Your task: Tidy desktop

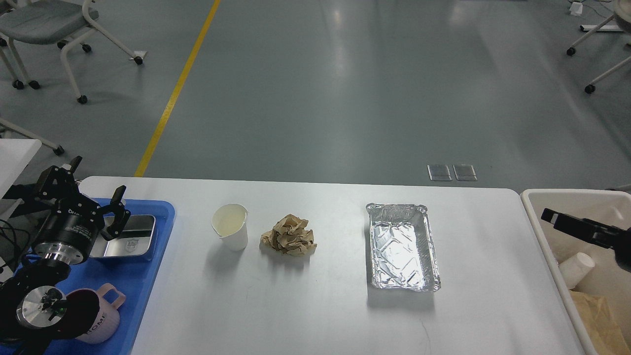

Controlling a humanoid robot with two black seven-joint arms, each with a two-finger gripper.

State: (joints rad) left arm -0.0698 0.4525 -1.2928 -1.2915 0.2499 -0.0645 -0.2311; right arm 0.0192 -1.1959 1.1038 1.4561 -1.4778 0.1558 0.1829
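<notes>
The white desktop (320, 310) carries a white paper cup (230, 227), a crumpled ball of brown paper (290, 235) and an empty foil tray (402, 246), all in a row across its middle. My left gripper (97, 190) is open and empty, with its fingers spread, above the blue tray's far end, over a metal dish (129, 237). My right gripper (549, 216) is a dark shape over the cream-white bin; its fingers cannot be told apart.
The blue tray (148, 291) at the left edge holds the metal dish and a pink mug (101, 315). The cream-white bin (535, 217) at the right holds a paper cup (576, 268) and brown paper (596, 315). Chairs stand on the floor beyond.
</notes>
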